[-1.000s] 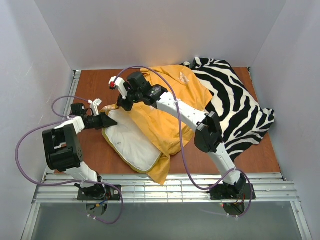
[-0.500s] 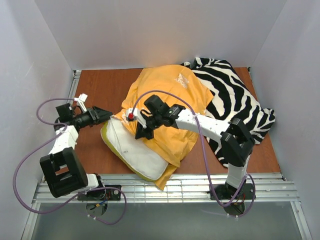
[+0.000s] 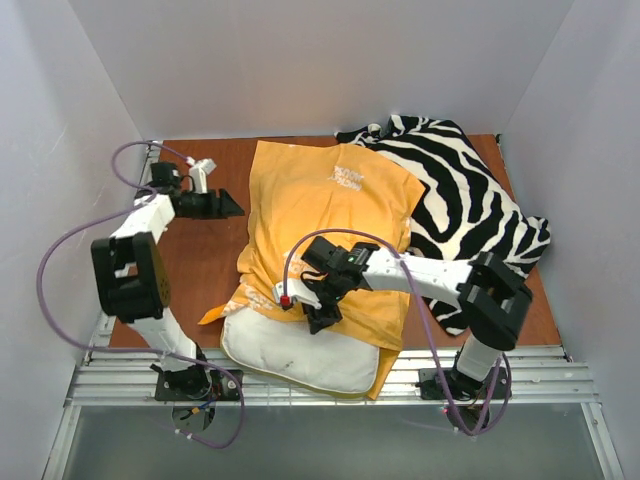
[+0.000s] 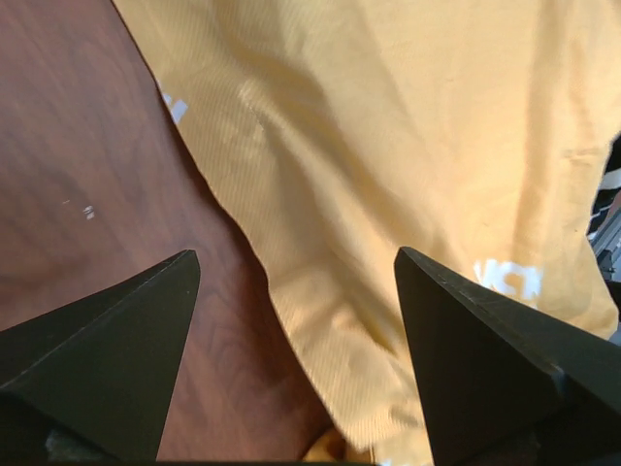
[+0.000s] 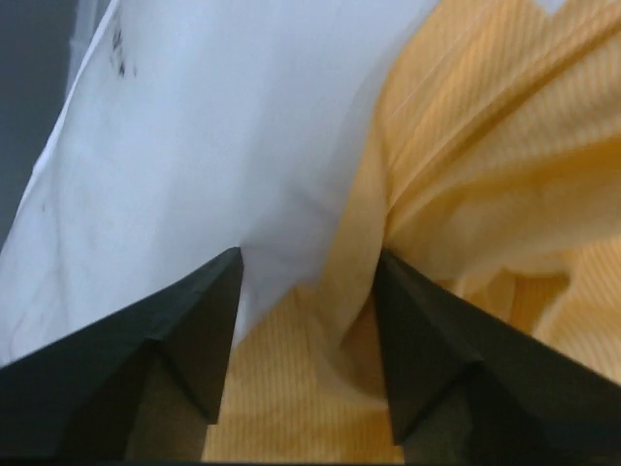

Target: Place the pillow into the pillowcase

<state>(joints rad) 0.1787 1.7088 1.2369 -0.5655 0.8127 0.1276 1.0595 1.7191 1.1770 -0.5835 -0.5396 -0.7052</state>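
At the table's (image 3: 200,270) near edge, pillow (image 3: 300,358) poking from the mouth of the pillowcase (image 3: 325,215). Right gripper (image 3: 318,320) fingers apart astride the hem, gripping nothing; left gripper (image 3: 235,208) spread wide beside the case. Risk: loose hem slipping back, baring pillow.

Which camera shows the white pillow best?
The top external view: the pillow shows its whole uncovered end poking out of the pillowcase. The right wrist view shows only a close white patch; the left wrist view shows none.
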